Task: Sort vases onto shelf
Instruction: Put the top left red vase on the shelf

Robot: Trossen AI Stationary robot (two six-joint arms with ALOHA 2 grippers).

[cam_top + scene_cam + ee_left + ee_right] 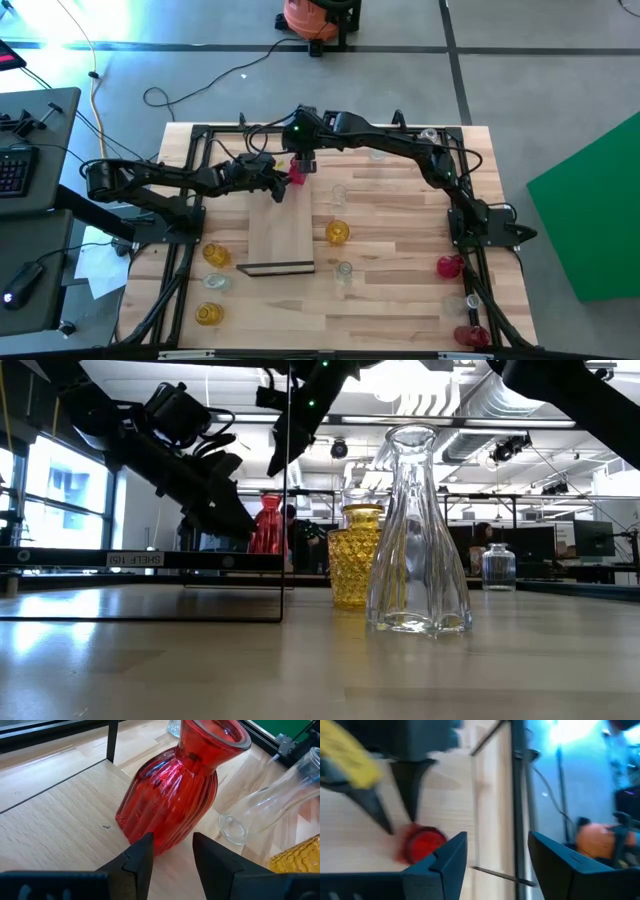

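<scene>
Jaws parted: left gripper (172,852) faces red vase (172,795); right gripper (497,852) gapes empty above.
Frame label (135,560) reads "SHELF 105" mirrored.

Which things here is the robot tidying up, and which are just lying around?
For the job:
red vase, by the left gripper
yellow vase
clear vase
shelf
right gripper, fingers open

Just lying around:
orange vacuum
cable on the floor
keyboard

A tall clear vase (417,530) stands nearest, with an amber-yellow vase (359,555) just behind to its left. Farther left, a red vase (267,526) stands upright beside a dark arm (170,450). A small clear vase (498,567) sits far right.
</scene>
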